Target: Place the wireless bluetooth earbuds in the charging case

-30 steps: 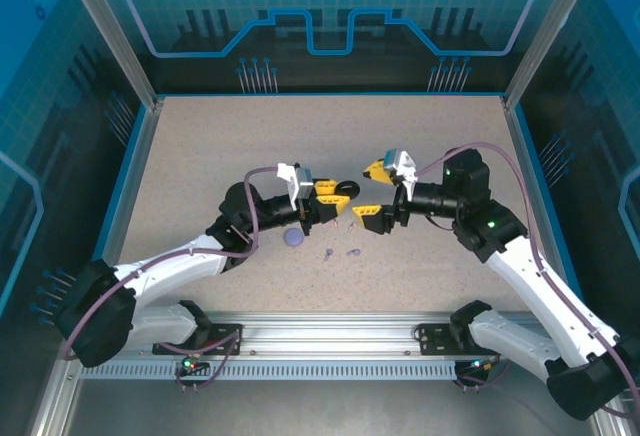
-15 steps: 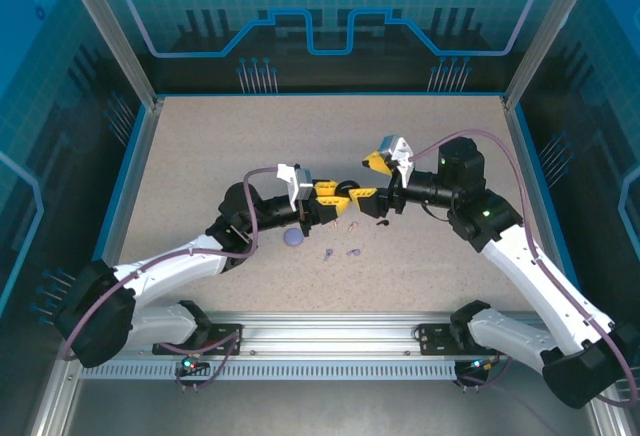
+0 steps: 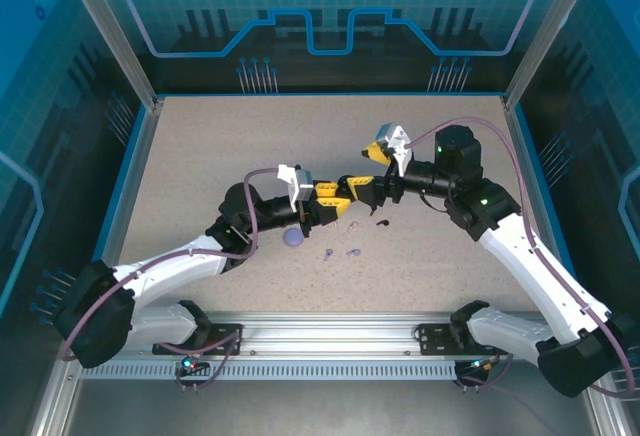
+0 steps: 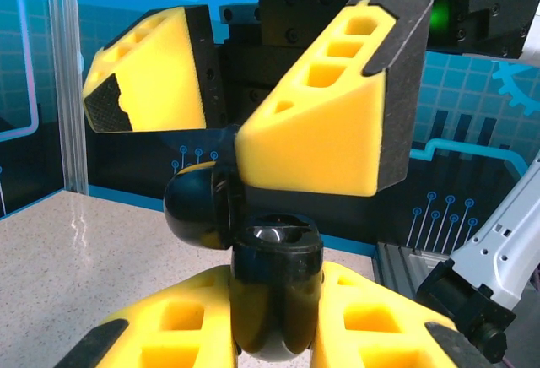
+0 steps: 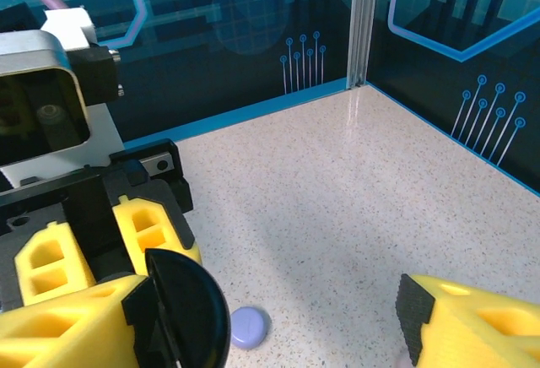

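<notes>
Now, nearest, lilac earbuds and a lilac case lie on the table, a black earbud just beyond. Farther, the left hand clamps the opened black charging case, seemingly empty; the right hand, jaws spread and empty, has closed in on it, with no earbud fetched yet.

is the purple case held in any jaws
No, the purple case lies free on the table.
</notes>
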{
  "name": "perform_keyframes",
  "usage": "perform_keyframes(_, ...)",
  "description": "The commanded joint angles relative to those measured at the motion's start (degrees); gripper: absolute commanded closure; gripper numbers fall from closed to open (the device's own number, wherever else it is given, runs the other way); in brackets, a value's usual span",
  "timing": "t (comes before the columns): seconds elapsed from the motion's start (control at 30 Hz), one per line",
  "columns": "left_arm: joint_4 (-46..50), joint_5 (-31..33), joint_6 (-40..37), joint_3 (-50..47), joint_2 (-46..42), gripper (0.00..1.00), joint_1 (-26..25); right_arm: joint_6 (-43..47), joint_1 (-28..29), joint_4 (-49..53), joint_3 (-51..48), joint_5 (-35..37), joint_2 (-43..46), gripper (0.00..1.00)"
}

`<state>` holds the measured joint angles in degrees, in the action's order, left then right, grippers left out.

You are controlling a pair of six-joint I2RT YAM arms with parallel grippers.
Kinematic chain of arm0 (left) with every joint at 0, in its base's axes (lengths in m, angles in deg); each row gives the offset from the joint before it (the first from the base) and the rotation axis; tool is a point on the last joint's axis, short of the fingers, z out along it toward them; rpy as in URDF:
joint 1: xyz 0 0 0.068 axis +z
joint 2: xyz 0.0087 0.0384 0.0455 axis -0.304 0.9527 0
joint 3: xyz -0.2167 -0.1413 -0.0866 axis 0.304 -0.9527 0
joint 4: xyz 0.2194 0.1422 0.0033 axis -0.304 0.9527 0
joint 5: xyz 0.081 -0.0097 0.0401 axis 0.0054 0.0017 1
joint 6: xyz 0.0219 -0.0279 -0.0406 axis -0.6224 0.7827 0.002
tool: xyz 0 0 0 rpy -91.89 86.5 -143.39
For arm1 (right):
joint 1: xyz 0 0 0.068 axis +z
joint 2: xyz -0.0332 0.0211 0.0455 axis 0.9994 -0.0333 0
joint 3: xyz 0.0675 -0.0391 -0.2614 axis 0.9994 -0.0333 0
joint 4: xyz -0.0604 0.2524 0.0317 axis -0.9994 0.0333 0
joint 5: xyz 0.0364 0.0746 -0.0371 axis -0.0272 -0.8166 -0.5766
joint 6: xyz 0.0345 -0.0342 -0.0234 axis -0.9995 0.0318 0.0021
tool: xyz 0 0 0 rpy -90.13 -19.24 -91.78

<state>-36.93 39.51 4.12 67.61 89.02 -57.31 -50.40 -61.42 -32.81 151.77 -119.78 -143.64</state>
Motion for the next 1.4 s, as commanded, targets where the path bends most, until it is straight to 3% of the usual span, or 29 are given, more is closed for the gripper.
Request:
perform_keyframes(0.0,-0.39,-1.13,-1.26,-0.33,-1.52,0.93,-0.43,0.13,-0.31,1.24,2.44,0.48,-0.23,0.22)
perform_keyframes(0.3,1.03,0.82,-2.55,-1.37,-2.66,0.94,-0.43,-6.52,-2.35,3.92,3.93,-0.07,3.33,0.19)
perform_keyframes(0.6,0.03,1.93,-3.20,-3.05,-5.45,0.95,-0.42,-21.65,-4.42,18.76,4.73,19.21,5.38,0.13)
perform_keyframes(0.77,-0.04,2.38,-3.33,-3.53,-7.32,0.95,-0.43,-31.49,-5.45,20.81,-0.88,26.57,2.59,0.13)
perform_keyframes(1.03,1.38,3.19,-3.80,-4.32,-9.36,0.95,-0.38,-38.05,-5.49,18.82,-9.44,29.67,-7.54,0.25)
perform_keyframes(1.1,1.59,3.38,-3.75,-4.42,-9.64,0.95,-0.39,-38.99,-5.51,17.05,-11.07,29.01,-10.55,0.32)
perform_keyframes(1.37,2.18,3.58,-3.55,-4.76,-10.27,0.94,-0.43,-40.44,-5.58,12.15,-12.21,29.93,-20.25,0.37)
